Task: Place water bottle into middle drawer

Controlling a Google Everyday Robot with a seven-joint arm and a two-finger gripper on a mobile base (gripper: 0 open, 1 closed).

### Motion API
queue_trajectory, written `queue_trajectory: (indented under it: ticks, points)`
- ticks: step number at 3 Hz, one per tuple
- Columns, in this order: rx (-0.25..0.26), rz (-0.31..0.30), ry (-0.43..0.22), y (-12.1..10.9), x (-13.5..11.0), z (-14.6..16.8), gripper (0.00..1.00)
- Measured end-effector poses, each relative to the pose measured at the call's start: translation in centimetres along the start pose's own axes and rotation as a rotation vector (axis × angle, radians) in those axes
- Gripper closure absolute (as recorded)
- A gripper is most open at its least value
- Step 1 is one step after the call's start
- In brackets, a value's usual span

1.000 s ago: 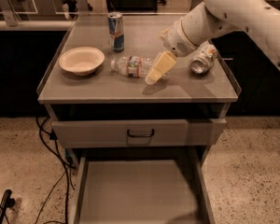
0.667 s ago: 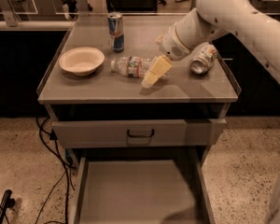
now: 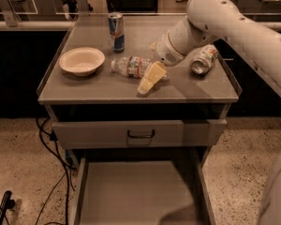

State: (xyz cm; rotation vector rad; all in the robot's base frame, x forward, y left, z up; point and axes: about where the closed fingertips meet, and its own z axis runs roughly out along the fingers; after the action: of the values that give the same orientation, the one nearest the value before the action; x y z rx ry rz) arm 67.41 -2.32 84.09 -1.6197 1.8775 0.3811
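Observation:
The water bottle (image 3: 131, 66) lies on its side on the cabinet top, white cap pointing left toward the bowl. My gripper (image 3: 148, 81) hangs from the white arm (image 3: 210, 18) and sits at the bottle's right end, close against it, its pale yellow tip pointing down toward the front edge. The middle drawer (image 3: 136, 191) is pulled out wide below, a grey shallow tray with a bare flat floor.
A cream bowl (image 3: 82, 61) sits at the left of the top. A blue-and-silver can (image 3: 116, 32) stands behind the bottle. A silvery can (image 3: 203, 60) lies at the right. The upper drawer with a black handle (image 3: 140, 134) sticks out slightly. Cables (image 3: 51, 172) trail on the floor at left.
My gripper has shifted slightly left and toward the front edge, staying beside the bottle's right end. The bottle, cans and bowl have not moved.

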Motion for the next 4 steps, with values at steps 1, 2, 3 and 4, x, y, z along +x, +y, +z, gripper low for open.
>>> queue_trajectory:
  ticks: [1,2,3,4]
  points:
    - [0.000,0.000,0.000,0.00,0.00,0.00,0.18]
    - [0.000,0.000,0.000,0.00,0.00,0.01,0.43]
    - [0.000,0.000,0.000,0.00,0.00,0.01,0.72]
    - [0.000,0.000,0.000,0.01,0.00,0.02,0.97]
